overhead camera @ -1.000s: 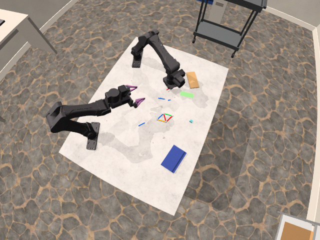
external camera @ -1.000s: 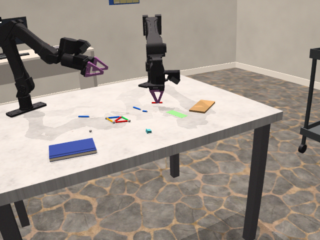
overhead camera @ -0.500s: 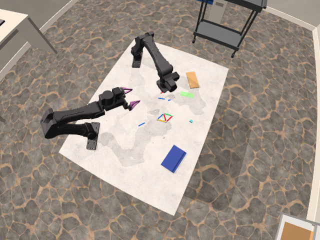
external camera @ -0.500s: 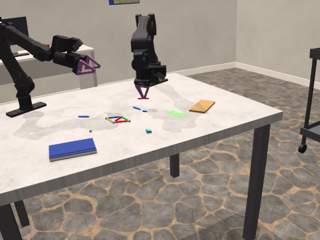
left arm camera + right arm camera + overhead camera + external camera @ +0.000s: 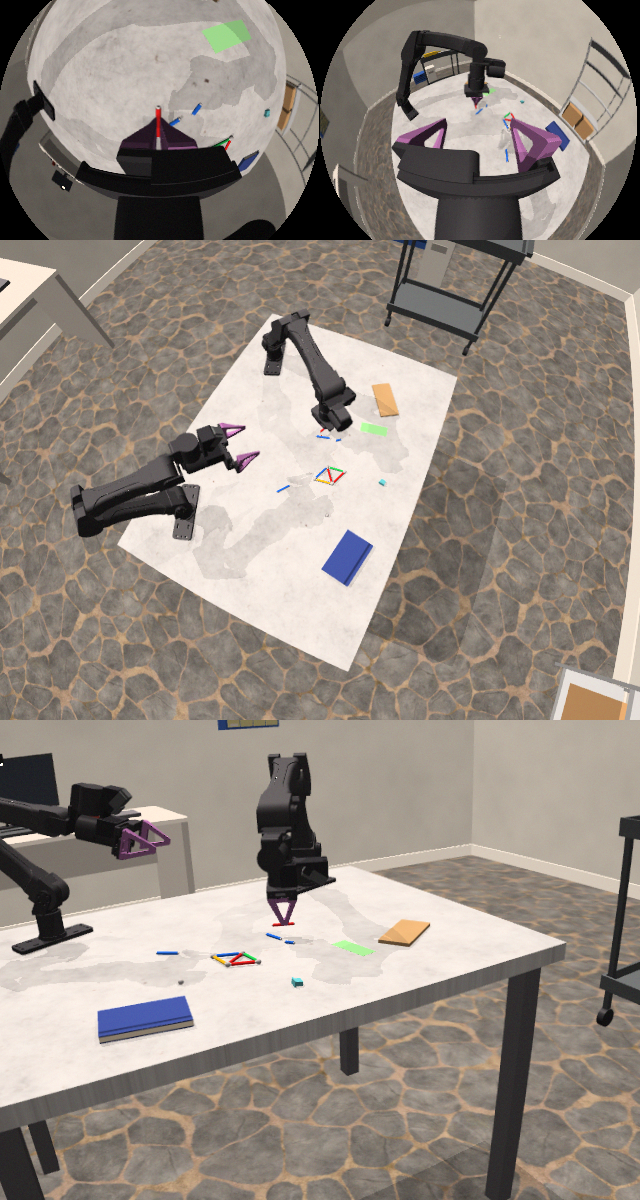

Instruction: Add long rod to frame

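The flat frame (image 5: 339, 476) (image 5: 243, 962) lies on the table: two triangles of blue, yellow, green and red rods sharing a red diagonal, with steel balls at the corners. My left gripper (image 5: 283, 923) is shut on a red rod (image 5: 290, 924) (image 5: 158, 120), held level near its middle, a little above the table behind the frame. In the top view the arm mostly hides it. My right gripper (image 5: 251, 439) (image 5: 161, 846) (image 5: 478, 121) is open and empty, high above the table. A loose steel ball (image 5: 180, 982) lies in front of the frame.
A blue rod (image 5: 323, 436) (image 5: 273, 935) and a shorter blue one (image 5: 338, 439) (image 5: 289, 942) lie near the left gripper. Another blue rod (image 5: 283, 488) (image 5: 167, 953) lies beside the frame. A green patch (image 5: 353, 947), orange slab (image 5: 404, 932), teal block (image 5: 297, 982) and blue book (image 5: 144, 1017) surround them.
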Robot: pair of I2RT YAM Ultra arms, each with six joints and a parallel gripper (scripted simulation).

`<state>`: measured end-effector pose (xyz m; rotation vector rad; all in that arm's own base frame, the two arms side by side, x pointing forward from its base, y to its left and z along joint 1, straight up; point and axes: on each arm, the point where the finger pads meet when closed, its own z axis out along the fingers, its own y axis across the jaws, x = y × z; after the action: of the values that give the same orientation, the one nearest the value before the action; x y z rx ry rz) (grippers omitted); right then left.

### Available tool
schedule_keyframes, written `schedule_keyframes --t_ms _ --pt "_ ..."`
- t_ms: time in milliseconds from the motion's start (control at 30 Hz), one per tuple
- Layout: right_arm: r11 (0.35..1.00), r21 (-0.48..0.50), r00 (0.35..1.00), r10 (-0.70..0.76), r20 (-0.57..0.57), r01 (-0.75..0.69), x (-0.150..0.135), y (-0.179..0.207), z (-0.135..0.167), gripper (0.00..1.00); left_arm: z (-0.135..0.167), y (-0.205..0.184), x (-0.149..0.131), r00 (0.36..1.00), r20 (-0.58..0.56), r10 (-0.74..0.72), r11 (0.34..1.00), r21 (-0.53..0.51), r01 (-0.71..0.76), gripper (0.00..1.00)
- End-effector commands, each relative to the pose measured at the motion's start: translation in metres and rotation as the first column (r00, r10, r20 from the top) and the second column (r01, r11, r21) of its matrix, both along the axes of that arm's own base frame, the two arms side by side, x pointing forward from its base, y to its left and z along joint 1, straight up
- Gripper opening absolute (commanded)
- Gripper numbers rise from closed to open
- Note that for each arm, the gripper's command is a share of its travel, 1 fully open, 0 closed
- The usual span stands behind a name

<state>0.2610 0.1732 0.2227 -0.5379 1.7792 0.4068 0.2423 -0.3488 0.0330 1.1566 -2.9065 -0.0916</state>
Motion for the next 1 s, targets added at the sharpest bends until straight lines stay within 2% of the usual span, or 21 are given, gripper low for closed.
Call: schedule_keyframes --t_ms 0,233,533,967 --pt "1.0 -0.016 0.999 -0.013 -0.031 0.013 -0.011 -0.013 -0.008 1.0 0.027 -0.004 0.004 0.998 0.025 0.065 0.997 -0.039 -0.064 0.0" --pt "1.0 0.001 1.0 -0.014 -0.008 0.014 -0.012 -0.013 -0.001 1.0 0.026 -0.008 -0.006 0.996 0.007 0.084 0.996 -0.019 -0.084 0.0" --pt "1.0 0.001 1.0 -0.016 -0.005 0.016 -0.01 -0.013 0.002 1.0 0.034 -0.044 -0.03 0.998 0.016 0.062 0.998 -0.033 -0.061 0.0" --pt "1.0 0.001 1.0 -0.016 -0.005 0.016 -0.01 -0.013 0.002 1.0 0.038 -0.051 -0.026 0.998 0.033 0.053 0.997 -0.058 -0.051 0.0"
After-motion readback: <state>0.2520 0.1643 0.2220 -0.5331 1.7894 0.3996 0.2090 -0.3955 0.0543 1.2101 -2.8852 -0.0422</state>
